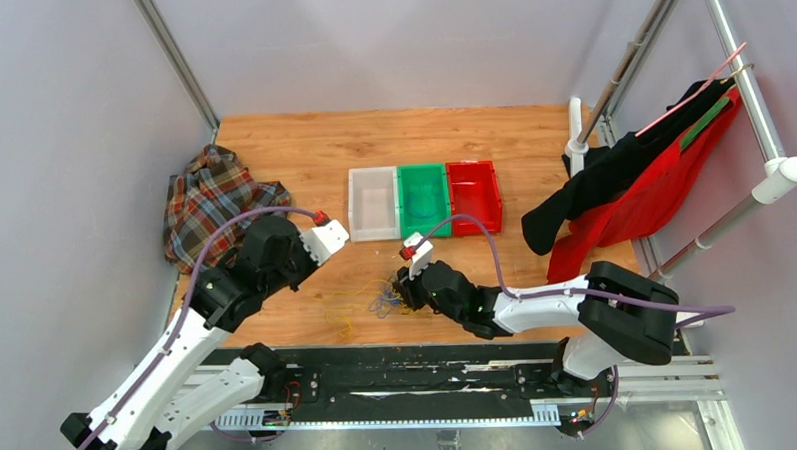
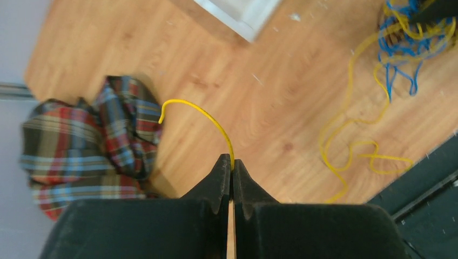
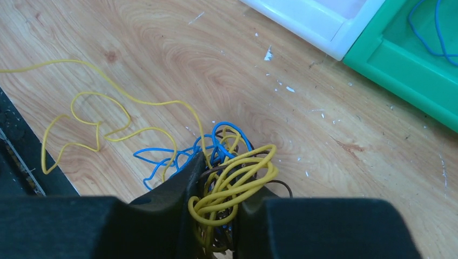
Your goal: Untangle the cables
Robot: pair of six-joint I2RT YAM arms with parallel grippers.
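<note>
I am pinching one yellow cable (image 2: pixel 201 110) in my left gripper (image 2: pixel 232 164), its fingers closed tight on the strand near the free end, which is curling above the desk (image 2: pixel 270 102). My right gripper (image 3: pixel 222 189) is clamping the knotted bundle (image 3: pixel 246 167) of yellow, blue and dark cables, with loose loops trailing on the desk near its front edge. In my judgement, the left arm should draw the strand away slowly along its own line while the right anchors the knot. A snag calls for easing off, not pulling harder.
</note>
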